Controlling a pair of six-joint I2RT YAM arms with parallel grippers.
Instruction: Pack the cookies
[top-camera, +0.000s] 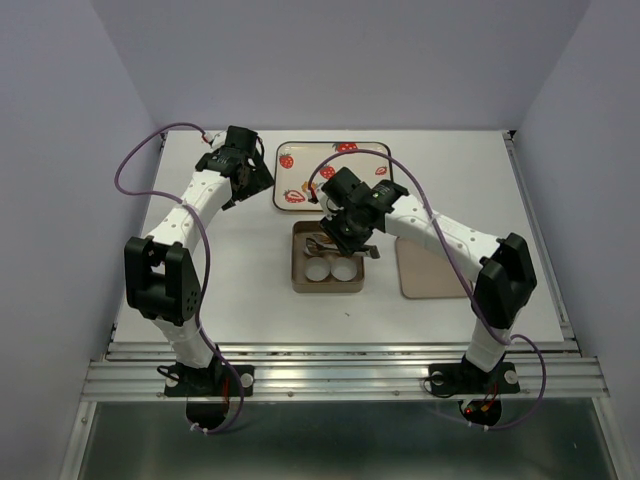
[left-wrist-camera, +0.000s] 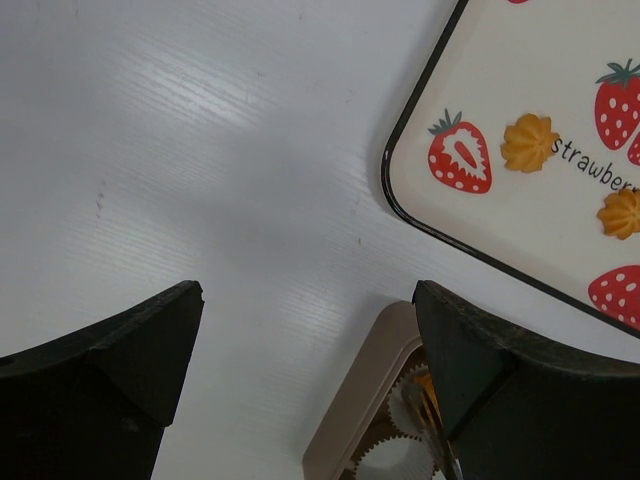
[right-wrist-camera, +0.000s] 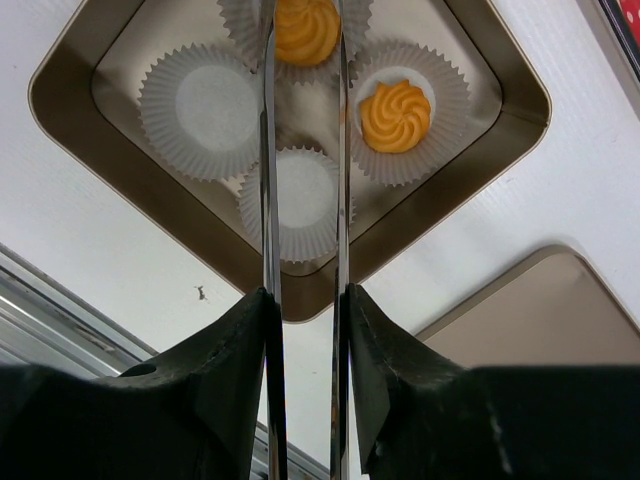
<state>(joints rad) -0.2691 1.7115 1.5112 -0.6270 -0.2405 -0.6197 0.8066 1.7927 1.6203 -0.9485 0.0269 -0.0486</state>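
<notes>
My right gripper (right-wrist-camera: 305, 295) is shut on metal tongs (right-wrist-camera: 268, 150), which reach into the tan tin (right-wrist-camera: 500, 130). The tong blades stand on either side of an orange cookie (right-wrist-camera: 305, 28) at a white paper cup at the tin's far corner. A second cookie (right-wrist-camera: 396, 115) sits in the cup beside it. Two cups (right-wrist-camera: 205, 100) (right-wrist-camera: 300, 195) are empty. My left gripper (left-wrist-camera: 308, 295) is open and empty over bare table beside the strawberry tray (left-wrist-camera: 470, 70). Two cookies (left-wrist-camera: 528, 142) (left-wrist-camera: 620, 212) lie on that tray. From above, the right gripper (top-camera: 350, 225) hovers over the tin (top-camera: 297, 262).
The tin's tan lid (top-camera: 425, 270) lies flat to the right of the tin. The strawberry tray (top-camera: 310, 165) sits behind the tin at the table's back. The left gripper (top-camera: 245, 165) is left of the tray. Grey walls enclose the table.
</notes>
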